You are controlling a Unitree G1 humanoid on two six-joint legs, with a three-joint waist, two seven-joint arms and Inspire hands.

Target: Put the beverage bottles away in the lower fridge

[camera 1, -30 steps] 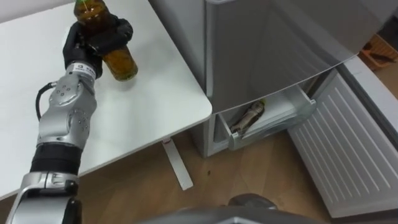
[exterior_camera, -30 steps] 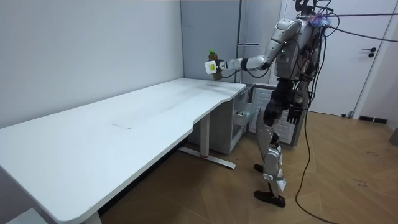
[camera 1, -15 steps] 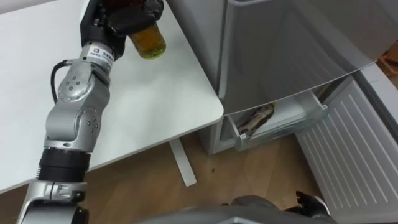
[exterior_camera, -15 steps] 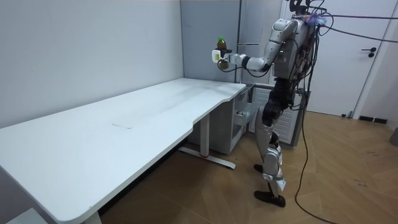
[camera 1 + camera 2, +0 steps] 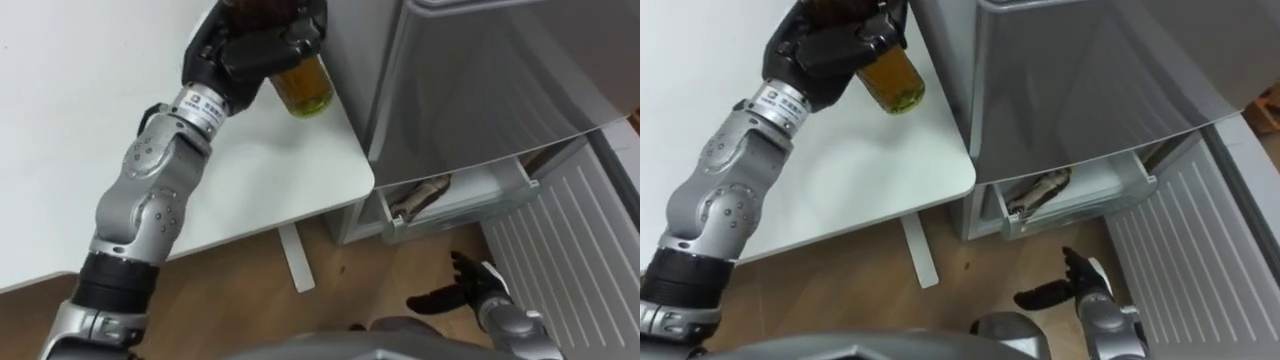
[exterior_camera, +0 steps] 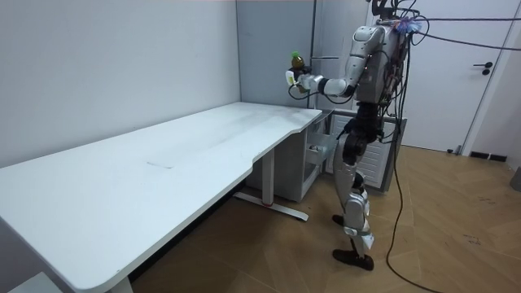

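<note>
My left hand (image 5: 255,45) is shut on an amber drink bottle (image 5: 305,90) and holds it in the air over the white table's corner, close to the grey fridge front (image 5: 480,70). In the room view the green-capped bottle (image 6: 298,61) is raised at chest height before the fridge. Below, the lower fridge drawer (image 5: 455,190) stands pulled out, and a bottle-like thing (image 5: 420,195) lies on its side inside. My right hand (image 5: 470,292) hangs low before that drawer with its fingers spread, holding nothing.
The white table (image 5: 80,120) stretches away to my left, its rounded corner (image 5: 355,180) next to the fridge. A white ribbed door panel (image 5: 570,240) stands open at the right. Wooden floor (image 5: 330,270) lies below. I stand in front of the fridge, beside the table's end.
My left hand has carried the bottle up and rightward from over the table toward the fridge. My right hand has come into view low at the right. The camera has shifted too.
</note>
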